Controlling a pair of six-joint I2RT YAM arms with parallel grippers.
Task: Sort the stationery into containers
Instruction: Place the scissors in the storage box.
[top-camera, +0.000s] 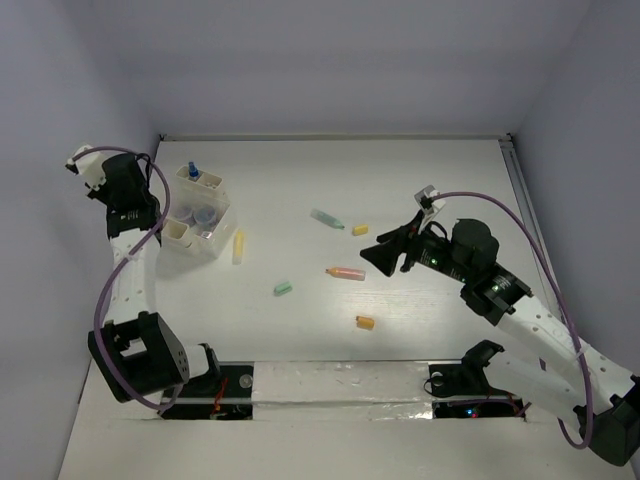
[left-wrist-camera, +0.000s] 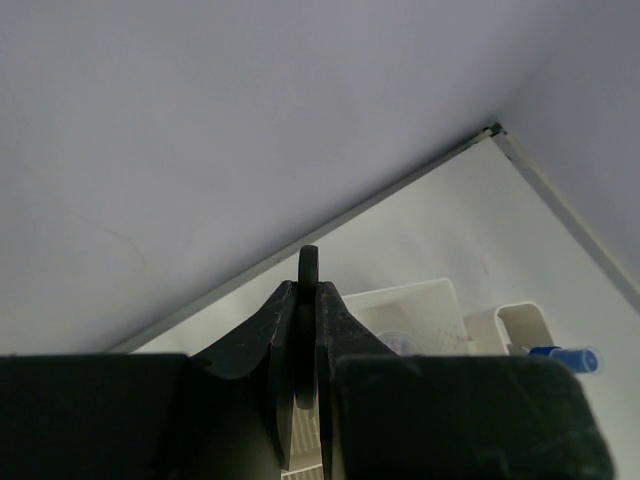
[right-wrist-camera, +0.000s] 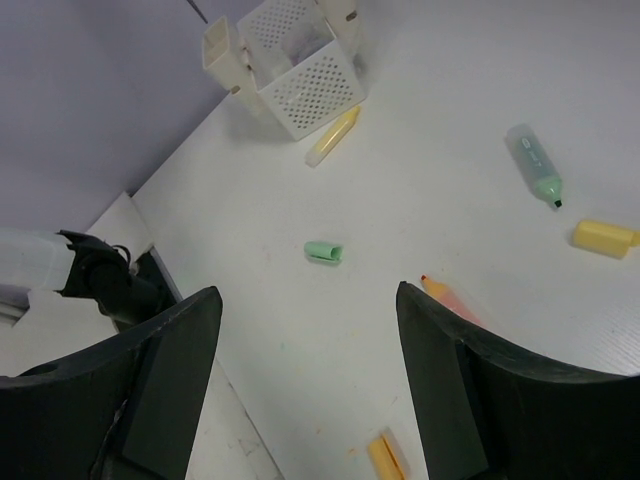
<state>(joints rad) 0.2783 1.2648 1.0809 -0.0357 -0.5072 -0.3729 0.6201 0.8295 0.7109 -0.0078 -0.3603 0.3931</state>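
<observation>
- Left gripper: jaws closed on a thin black stick-like item, raised over the far-left corner of the desk, above the bins. It is moving.
- Bins: clustered near the desk's left edge, toward the far side. This is the part that looks done: the blue-capped pen stands in the far compartment and two round jars sit in the middle.
- Yellow marker: lies on the desk just beside the bins' right side, not inside. Left to do.
- Green marker cap: loose, left of the desk's middle.
- Green marker: loose near the middle, toward the far side.
- Orange-pink marker: loose at the middle, below the right gripper's fingers and probably the next pick.
- Yellow marker cap: loose just right of the green marker.
- Orange marker cap: loose toward the near edge.
- Right gripper: jaws wide and empty, raised over the desk's middle, pointing left at the loose items.
- Judgement: an early stage, with three items binned, one held and six to go. No scissors in view.
</observation>
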